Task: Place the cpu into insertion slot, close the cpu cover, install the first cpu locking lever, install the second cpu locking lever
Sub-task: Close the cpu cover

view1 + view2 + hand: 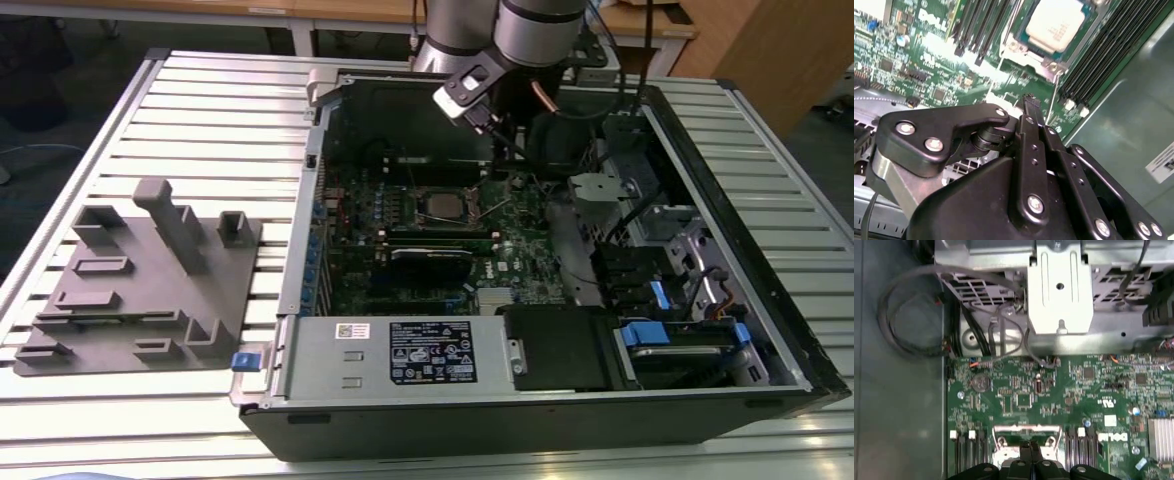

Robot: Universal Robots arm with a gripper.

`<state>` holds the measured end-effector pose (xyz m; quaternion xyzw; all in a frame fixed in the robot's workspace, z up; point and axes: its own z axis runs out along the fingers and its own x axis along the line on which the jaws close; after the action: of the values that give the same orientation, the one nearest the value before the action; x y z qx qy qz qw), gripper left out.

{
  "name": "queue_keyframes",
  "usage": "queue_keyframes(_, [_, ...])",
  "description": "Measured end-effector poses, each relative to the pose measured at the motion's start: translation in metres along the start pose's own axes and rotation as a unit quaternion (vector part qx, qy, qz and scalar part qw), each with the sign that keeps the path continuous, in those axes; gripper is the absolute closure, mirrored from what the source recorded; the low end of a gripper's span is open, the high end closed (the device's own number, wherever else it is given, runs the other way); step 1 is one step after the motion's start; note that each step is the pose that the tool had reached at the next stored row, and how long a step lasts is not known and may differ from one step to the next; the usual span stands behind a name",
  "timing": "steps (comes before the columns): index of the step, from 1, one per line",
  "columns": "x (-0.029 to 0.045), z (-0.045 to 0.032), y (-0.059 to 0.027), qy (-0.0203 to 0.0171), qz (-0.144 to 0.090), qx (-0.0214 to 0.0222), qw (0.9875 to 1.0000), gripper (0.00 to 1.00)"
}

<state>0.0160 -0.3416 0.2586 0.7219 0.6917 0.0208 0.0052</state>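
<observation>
Cpu [1056,25] in the insertion slot [1021,47], fingers [1028,122] closed together and empty, near its rim

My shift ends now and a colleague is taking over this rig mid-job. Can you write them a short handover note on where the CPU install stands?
Tool: shut, holding nothing that I can see, its tip close to a corner of the socket.
cpu: seated in the insertion slot, silvery top up.
cpu cover: its frame appears to lie flat around the chip.
Locking lever: a thin wire runs right beside the tool's tip; I cannot tell whether they touch.
Done: cpu placed, cover apparently closed.
Left: the two levers; I cannot confirm that either is latched.
</observation>
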Motion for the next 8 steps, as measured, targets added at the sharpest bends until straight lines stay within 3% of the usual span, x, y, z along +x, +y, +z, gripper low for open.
queue_keyframes(8, [0.0010, 0.0010, 0.0170, 0.0001, 0.000, -0.0001, 1.0000, 0.89])
